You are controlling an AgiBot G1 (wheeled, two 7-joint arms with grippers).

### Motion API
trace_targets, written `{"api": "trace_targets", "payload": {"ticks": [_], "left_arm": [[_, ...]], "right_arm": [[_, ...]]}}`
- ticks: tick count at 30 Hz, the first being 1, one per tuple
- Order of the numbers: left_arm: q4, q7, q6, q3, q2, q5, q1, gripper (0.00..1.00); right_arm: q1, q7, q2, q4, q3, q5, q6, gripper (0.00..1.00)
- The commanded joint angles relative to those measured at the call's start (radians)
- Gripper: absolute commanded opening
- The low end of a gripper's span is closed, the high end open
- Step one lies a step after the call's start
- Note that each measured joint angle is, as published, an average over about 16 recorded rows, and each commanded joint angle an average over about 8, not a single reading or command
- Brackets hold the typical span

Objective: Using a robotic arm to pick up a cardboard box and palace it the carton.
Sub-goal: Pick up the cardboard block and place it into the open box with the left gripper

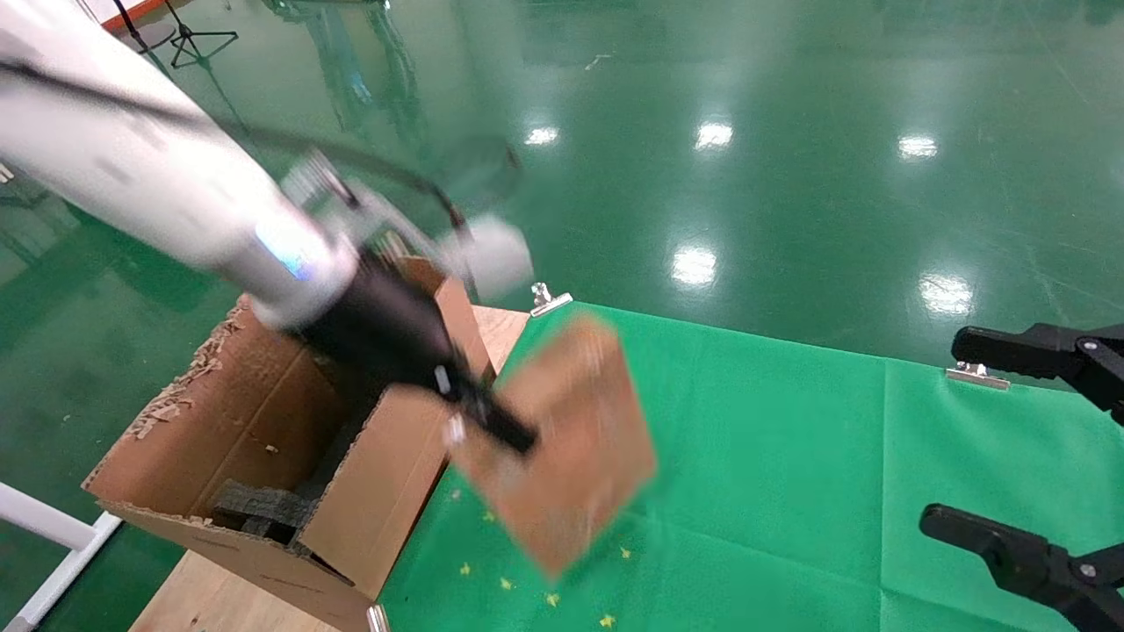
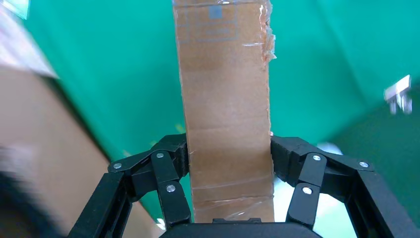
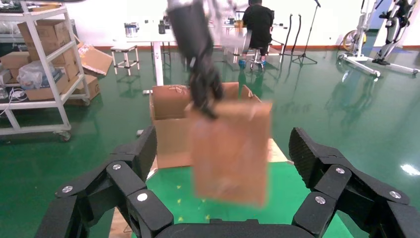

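Note:
My left arm, white with a black gripper, is shut on the cardboard box, a small brown box sealed with clear tape. It hangs tilted in the air above the green cloth, just right of the carton. In the left wrist view the fingers press both narrow sides of the box. The carton is large, open-topped and ragged-edged, with black foam inside. My right gripper stays open at the far right; its wrist view shows the box in front of the carton.
A green cloth covers the wooden table and is held by metal clips. A white frame stands beside the carton. A shelf with boxes stands on the shiny green floor farther off.

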Motion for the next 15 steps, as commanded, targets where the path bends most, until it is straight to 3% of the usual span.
{"api": "trace_targets", "payload": {"ticks": [1, 7, 15], "left_arm": [[0.004, 0.011, -0.009, -0.025, -0.030, 0.001, -0.045, 0.00], [0.085, 0.048, -0.009, -0.070, -0.117, 0.077, -0.173, 0.00], [0.216, 0.111, 0.011, -0.048, -0.203, 0.254, -0.260, 0.00]], "right_arm": [[0.000, 0.000, 0.000, 0.000, 0.000, 0.000, 0.000, 1.00], [0.000, 0.000, 0.000, 0.000, 0.000, 0.000, 0.000, 1.00], [0.000, 0.000, 0.000, 0.000, 0.000, 0.000, 0.000, 1.00]]}}
